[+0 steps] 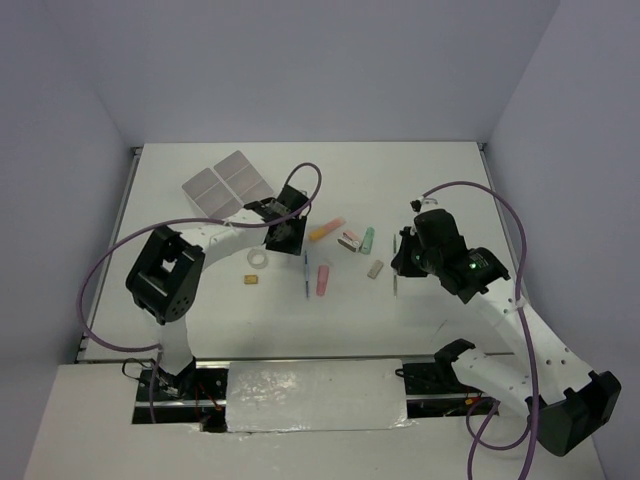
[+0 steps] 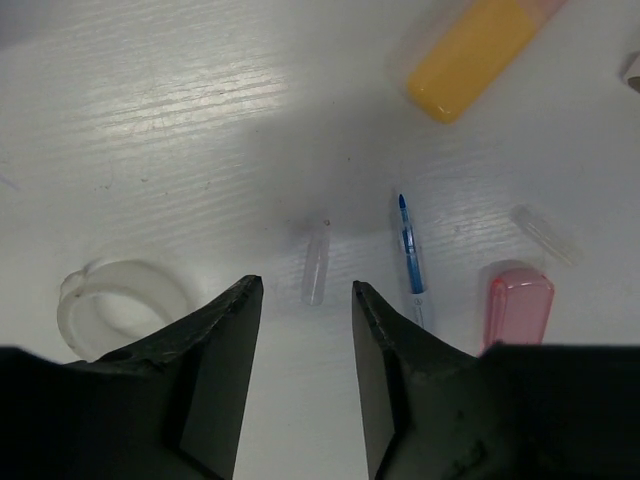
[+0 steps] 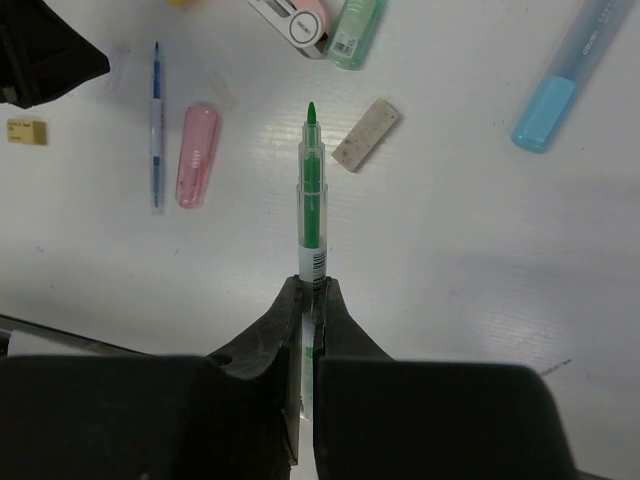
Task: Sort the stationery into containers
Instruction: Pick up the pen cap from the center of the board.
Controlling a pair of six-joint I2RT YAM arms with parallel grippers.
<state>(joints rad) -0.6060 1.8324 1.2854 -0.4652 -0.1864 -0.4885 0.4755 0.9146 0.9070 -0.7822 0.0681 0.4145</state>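
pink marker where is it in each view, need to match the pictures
Top external: pink marker near table centre, just right of the thin blue pen.
Left wrist: marker lower right, past the open left gripper, pen on its left.
Right wrist: marker upper left, left of the green pen in the right gripper.
Shared landmark: the thin blue pen alongside.

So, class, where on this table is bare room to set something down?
Bare: the far strip right of the containers, and the near strip this side of the pink marker. Crowded: between the tape ring and the grey eraser.
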